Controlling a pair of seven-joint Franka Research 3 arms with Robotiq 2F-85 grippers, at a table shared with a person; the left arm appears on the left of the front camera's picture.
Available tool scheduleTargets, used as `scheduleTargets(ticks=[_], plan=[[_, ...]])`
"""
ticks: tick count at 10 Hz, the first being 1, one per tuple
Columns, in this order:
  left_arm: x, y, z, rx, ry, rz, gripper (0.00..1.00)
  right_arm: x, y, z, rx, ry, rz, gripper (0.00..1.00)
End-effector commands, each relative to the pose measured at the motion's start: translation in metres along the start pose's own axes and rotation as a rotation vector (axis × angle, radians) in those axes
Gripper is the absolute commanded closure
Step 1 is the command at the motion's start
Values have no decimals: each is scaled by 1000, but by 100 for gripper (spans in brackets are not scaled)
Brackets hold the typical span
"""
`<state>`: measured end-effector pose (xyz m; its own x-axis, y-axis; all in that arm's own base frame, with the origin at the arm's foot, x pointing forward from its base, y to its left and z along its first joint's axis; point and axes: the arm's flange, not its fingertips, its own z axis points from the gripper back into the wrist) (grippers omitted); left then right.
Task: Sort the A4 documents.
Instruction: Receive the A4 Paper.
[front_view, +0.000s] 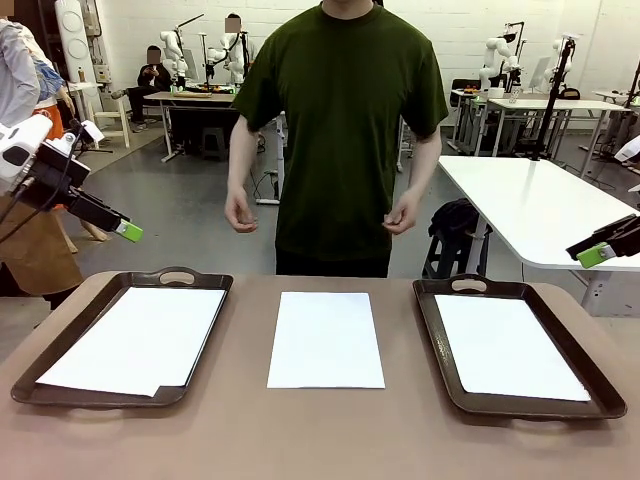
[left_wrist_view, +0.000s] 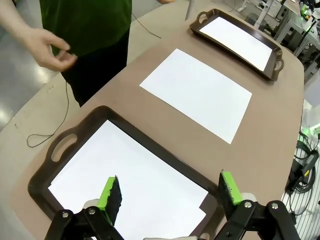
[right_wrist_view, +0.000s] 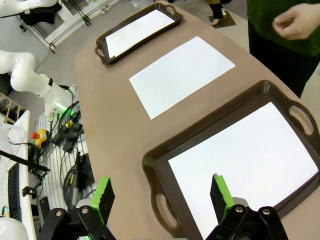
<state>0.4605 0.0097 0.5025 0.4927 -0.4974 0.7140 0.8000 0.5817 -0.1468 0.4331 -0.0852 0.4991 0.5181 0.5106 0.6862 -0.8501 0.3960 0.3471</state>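
Left claw (left_wrist_view: 167, 192) is hovering released above the left tray (front_view: 30, 372), whose sheet (front_view: 140, 338) is showing a notched corner in the left wrist view. Right claw (right_wrist_view: 161, 195) is hovering released above the right tray (front_view: 590, 385) and its sheet (front_view: 505, 345). Between trays, one sheet (front_view: 326, 338) is lying on the table (front_view: 320, 440). Beyond, a person (front_view: 340, 130) is standing.

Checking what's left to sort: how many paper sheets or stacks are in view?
3: one in the left tray (a second sheet's corner peeks out beneath), one on the bare table between the trays, one in the right tray. More may lie underneath.
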Motion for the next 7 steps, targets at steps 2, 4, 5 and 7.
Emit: scheduleTargets(ticks=[2, 4, 5, 7], plan=[[0, 0, 0, 2, 2, -12, 0, 0, 1, 0, 5, -1, 6, 0], [0, 0, 0, 2, 2, -12, 0, 0, 1, 0, 5, -1, 6, 0], [0, 0, 0, 2, 2, -12, 0, 0, 1, 0, 5, -1, 6, 0], [0, 0, 0, 2, 2, -12, 0, 0, 1, 0, 5, -1, 6, 0]])
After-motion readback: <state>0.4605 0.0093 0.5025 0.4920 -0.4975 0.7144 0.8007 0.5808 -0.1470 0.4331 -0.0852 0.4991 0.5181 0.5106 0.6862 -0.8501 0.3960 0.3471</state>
